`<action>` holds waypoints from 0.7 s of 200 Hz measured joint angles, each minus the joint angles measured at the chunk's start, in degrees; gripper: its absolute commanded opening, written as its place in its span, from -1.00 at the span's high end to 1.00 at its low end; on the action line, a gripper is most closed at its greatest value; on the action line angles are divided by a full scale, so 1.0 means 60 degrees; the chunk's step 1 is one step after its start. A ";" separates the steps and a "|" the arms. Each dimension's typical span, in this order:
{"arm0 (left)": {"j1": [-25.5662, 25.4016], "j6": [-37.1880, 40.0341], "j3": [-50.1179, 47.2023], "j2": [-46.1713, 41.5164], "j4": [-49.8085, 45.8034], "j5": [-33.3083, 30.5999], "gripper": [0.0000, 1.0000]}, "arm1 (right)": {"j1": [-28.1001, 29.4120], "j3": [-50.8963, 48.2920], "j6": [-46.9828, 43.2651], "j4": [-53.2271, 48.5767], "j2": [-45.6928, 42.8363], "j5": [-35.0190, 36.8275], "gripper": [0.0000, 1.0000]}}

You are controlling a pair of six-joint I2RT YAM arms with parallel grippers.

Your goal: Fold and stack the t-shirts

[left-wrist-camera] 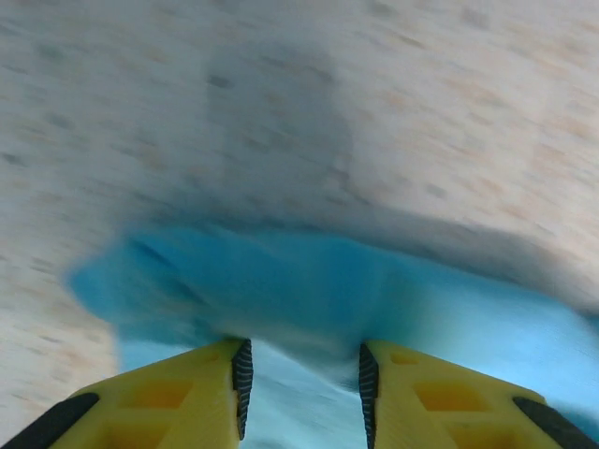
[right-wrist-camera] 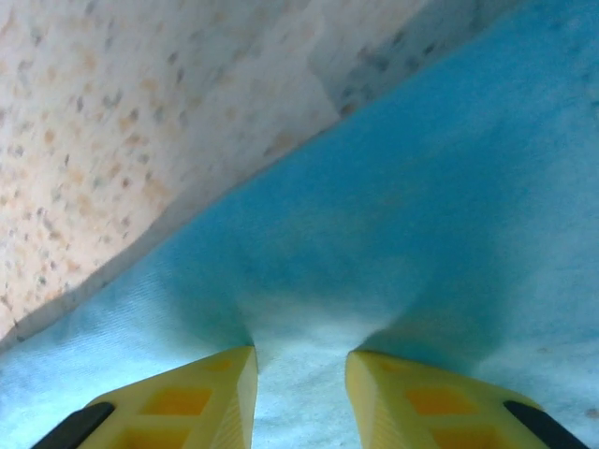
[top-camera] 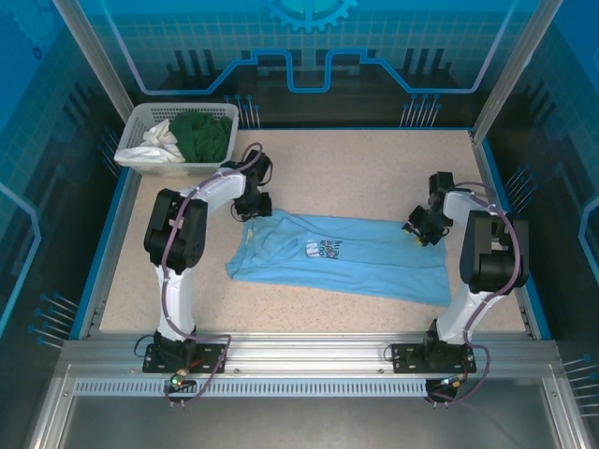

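Basket (top-camera: 138, 161) of white mesh is noted at upper left of the top view, at the far corner of the speckled table (top-camera: 356, 168). A white garment (top-camera: 157, 140) and a dark green garment (top-camera: 202, 137) are heaped inside it.

Left of centre, the left gripper (top-camera: 253, 204) is set down at the upper left corner of the light blue t-shirt (top-camera: 374, 267). In the left wrist view a ridge of blue cloth is seen between its parted yellow fingers (left-wrist-camera: 168, 402); that view is blurred.

At centre, the t-shirt is spread flat across the table, long side running left to right. A small chest print (top-camera: 328, 249) is seen near its middle, its lettering too small to read.

Right of centre, the right gripper (top-camera: 421, 229) is placed on the shirt's upper right edge. In the right wrist view the cloth lies beneath the two parted fingers, with bare table seen at upper left of that frame.
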 measured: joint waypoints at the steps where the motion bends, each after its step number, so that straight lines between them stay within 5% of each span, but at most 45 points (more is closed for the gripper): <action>1: 0.0025 -0.0004 0.0000 0.0025 0.0000 -0.0055 0.25 | -0.0015 0.0004 0.0000 0.0000 0.0000 -0.0011 0.27; 53: 0.0408 -0.0284 0.0029 0.0171 -0.0069 -0.0623 0.21 | -0.0710 0.0109 0.0095 0.0066 0.0066 -0.0707 0.09; 87: 0.0433 -0.0514 0.0127 0.0164 -0.0346 -0.0652 -0.19 | -0.0947 -0.0029 0.0313 0.0331 -0.0229 -0.0914 -0.23; 118: 0.0539 -0.0645 0.0182 -0.0291 -0.0648 -0.0463 -0.28 | -0.0204 -0.0255 0.0477 0.0703 -0.1854 -0.0736 -0.37; 140: 0.0543 -0.0696 0.0200 -0.1115 -0.0710 0.0095 -0.16 | 0.0954 -0.0266 0.0674 0.1639 -0.2845 -0.0790 -0.33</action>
